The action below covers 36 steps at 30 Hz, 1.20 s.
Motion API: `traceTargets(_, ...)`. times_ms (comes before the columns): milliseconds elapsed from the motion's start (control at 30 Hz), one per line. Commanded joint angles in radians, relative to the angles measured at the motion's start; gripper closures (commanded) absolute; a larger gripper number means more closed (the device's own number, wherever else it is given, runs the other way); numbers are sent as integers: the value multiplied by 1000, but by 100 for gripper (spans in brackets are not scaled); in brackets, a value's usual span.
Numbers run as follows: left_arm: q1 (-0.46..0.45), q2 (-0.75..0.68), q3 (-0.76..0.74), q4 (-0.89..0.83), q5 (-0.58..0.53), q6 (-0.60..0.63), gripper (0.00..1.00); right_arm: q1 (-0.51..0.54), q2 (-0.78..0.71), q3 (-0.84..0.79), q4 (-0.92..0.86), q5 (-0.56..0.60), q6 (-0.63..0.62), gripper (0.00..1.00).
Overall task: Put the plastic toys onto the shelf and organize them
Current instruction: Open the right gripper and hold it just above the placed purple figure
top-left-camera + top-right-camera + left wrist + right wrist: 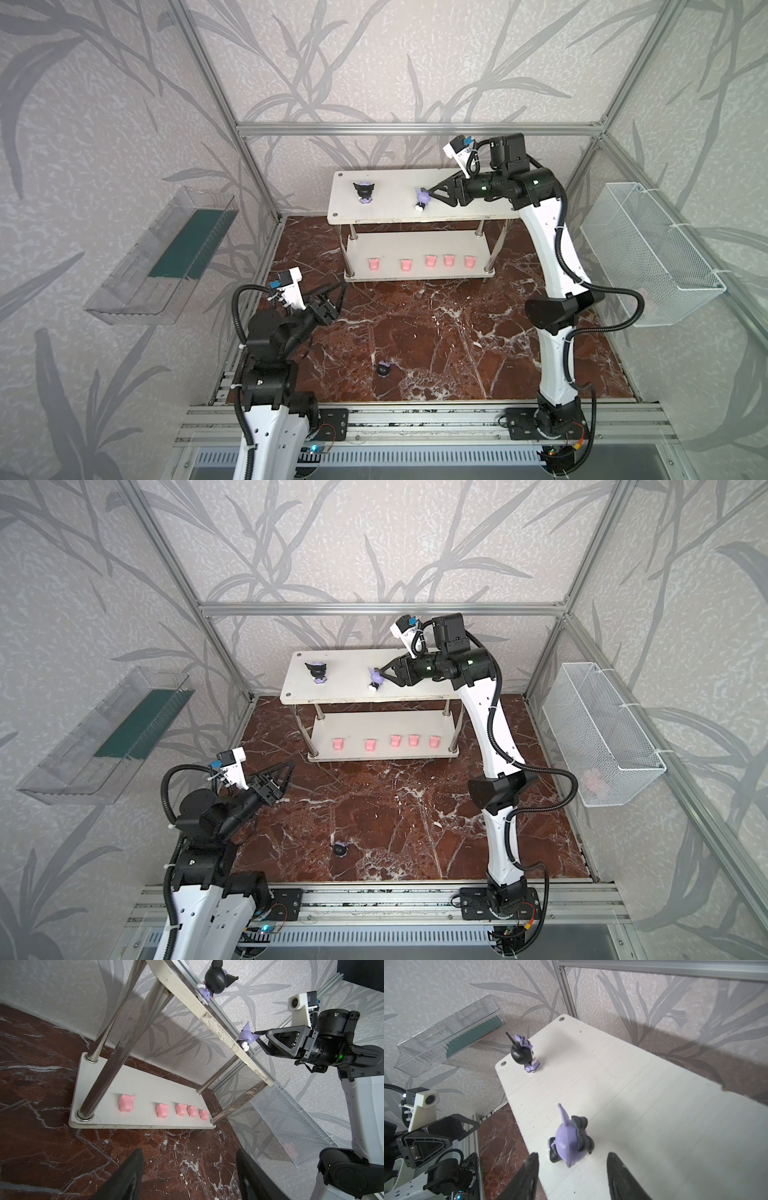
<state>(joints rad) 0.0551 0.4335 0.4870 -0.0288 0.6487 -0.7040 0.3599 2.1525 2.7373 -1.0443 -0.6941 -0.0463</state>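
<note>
Right wrist view: lilac figurine (571, 1142) lies tipped over on shelf (633, 1095) between released right fingers (529, 1178).

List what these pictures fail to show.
- Pink blur in the wire basket: behind mesh in a top view, unidentifiable.
- Dark figurine on the floor: too small in both top views to judge pose.
- Rear of lower shelf board: hidden under the upper board in both top views.
</note>
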Motion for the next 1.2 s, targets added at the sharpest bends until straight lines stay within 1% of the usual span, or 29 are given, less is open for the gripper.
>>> traceTargets(0,-1,-5,-13,26,14,-9,31,-4,-42,-22,0,22,-17,46)
traceTargets(233,0,-3,-13,27,13,-9,31,-4,-27,-12,-2,38,-19,46)
traceTargets(467,0,-3,-12,27,11,-10,31,-4,10,48,-41,80,-29,46)
traceTargets(667,0,-2,-14,26,12,-9,31,-4,20,50,-36,87,-26,46)
traceTargets(900,0,-2,-14,27,10,-10,31,-4,14,39,-53,64,-36,46)
traceTargets(1167,0,-2,-15,27,11,-11,31,-4,22,33,-46,81,-36,46)
